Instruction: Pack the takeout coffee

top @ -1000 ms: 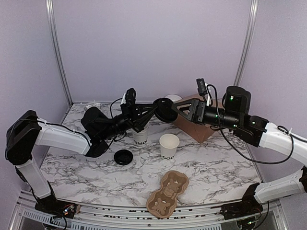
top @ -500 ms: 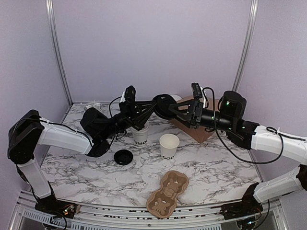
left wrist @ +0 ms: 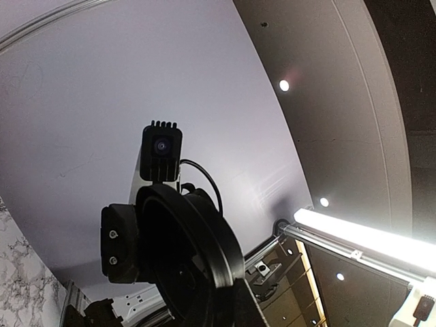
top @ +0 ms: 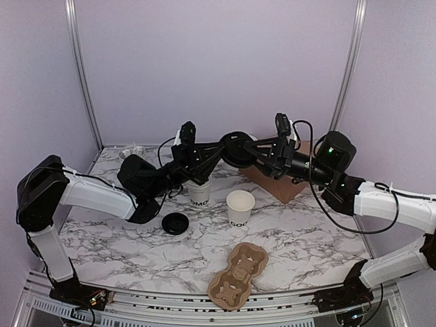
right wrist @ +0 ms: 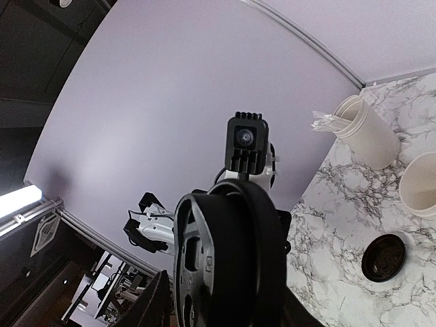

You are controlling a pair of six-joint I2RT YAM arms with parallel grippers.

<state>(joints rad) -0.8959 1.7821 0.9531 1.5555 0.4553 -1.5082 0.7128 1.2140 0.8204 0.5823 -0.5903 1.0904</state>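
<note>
A round black lid (top: 236,148) hangs in the air above the back of the table, between both grippers. My left gripper (top: 219,152) is shut on its edge; in the left wrist view the lid (left wrist: 197,259) fills the jaws of that gripper (left wrist: 238,303). My right gripper (top: 252,150) reaches in from the right. Its jaws stand either side of the lid (right wrist: 231,266), with a gap still showing at one finger (right wrist: 151,306). Two white paper cups with black lettering stand lidless below, one (top: 199,193) under the left gripper, the other (top: 240,208) mid-table.
A second black lid (top: 176,223) lies flat left of the cups. A brown pulp cup carrier (top: 238,274) sits near the front edge. A brown paper bag (top: 286,180) lies under the right arm. A white canister of sticks (right wrist: 364,133) stands at the back left.
My right gripper has come in leftward onto the raised lid and its jaws have narrowed round it. The left gripper kept hold and lifted the lid slightly.
</note>
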